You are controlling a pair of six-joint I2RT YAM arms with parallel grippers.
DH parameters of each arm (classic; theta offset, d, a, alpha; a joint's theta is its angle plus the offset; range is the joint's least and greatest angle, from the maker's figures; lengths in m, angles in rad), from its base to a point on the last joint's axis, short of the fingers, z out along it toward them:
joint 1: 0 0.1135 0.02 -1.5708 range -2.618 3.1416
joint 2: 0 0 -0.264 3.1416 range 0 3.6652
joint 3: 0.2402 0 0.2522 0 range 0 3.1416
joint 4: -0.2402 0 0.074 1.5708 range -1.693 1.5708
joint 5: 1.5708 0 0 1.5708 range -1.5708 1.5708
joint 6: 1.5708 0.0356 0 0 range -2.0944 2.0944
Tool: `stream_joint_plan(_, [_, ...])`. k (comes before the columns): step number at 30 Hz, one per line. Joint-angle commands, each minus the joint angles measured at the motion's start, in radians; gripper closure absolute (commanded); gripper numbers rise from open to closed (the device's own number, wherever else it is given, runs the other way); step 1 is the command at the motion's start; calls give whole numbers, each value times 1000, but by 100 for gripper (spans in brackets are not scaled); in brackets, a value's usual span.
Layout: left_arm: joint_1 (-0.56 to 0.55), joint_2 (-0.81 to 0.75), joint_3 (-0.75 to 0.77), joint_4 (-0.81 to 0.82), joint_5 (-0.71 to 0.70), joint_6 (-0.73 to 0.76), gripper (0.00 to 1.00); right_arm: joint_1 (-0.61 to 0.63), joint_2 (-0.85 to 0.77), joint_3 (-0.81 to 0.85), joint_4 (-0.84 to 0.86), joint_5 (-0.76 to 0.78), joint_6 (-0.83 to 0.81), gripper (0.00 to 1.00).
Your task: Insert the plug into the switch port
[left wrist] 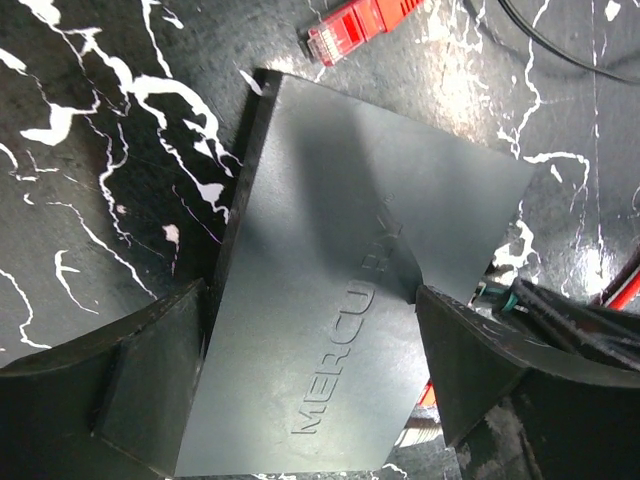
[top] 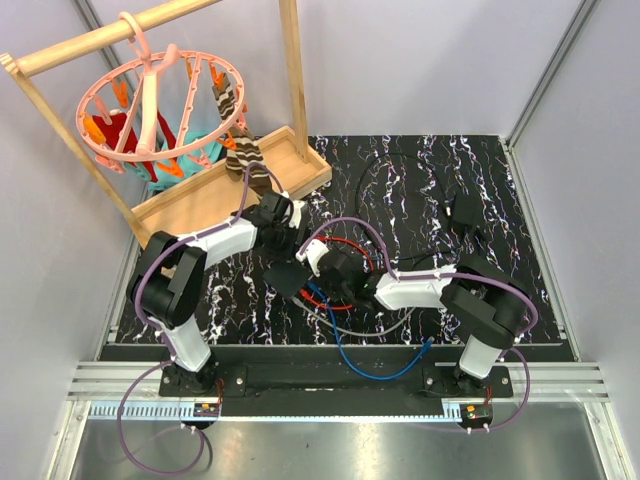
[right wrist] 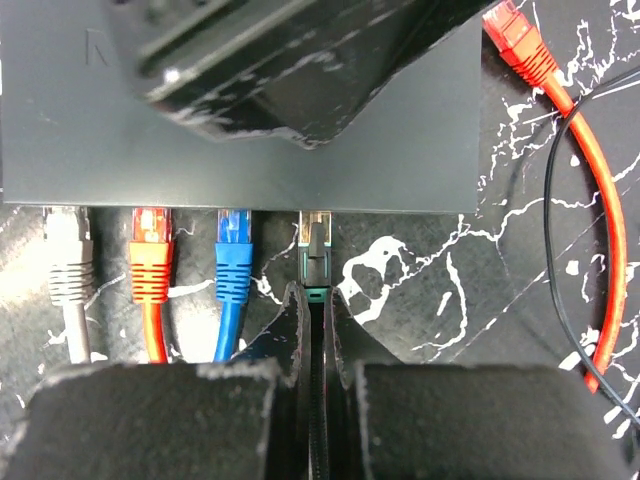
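Black padded fingers of the left gripper fill the lower corners of the left wrist view. They are apart over the flat matte black rectangular switch box, the right one over its top face, so the jaws are not clamped across it. Raised letters moulded into the lid read "MERCURY", running diagonally up the face. Otherwise the casing is smooth, sharp-cornered and plain. Just past its far corner a loose red network plug with a clear tip lies on the black, white-veined tabletop.

At the right wrist, the right gripper has its two jaws drawn together on the green-booted plug, pinching the boot and the thin black cable behind it. The plug's clear head points straight at the switch port, the fourth opening along the box's long edge. Its nose meets that opening, but I cannot tell how far it has entered. To its left a grey plug, an orange plug and a blue plug sit side by side in the neighbouring ports. A red cable loops past the box's right end.

From above, the box lies near the front middle of the table, between the two grippers. A wooden rack at the rear left carries a pink round peg hanger. A small chunky black adapter block sits well apart at the right rear.
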Motion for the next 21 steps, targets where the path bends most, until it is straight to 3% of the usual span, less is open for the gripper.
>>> stream_joint_plan(1, [-92, 18, -64, -179, 245, -2, 17, -35, -53, 133, 230, -27, -57, 100])
stream_joint_plan(11, [-151, -28, -88, -162, 270, -19, 18, -41, -16, 179, 290, -40, -70, 100])
stream_joint_plan(16, [-115, -60, -70, -159, 144, -24, 17, -49, -19, 126, 277, -40, -85, 100])
stream_joint_plan(21, [-58, -53, -6, -165, 20, -18, 14, -65, -66, 37, 221, -33, -85, 91])
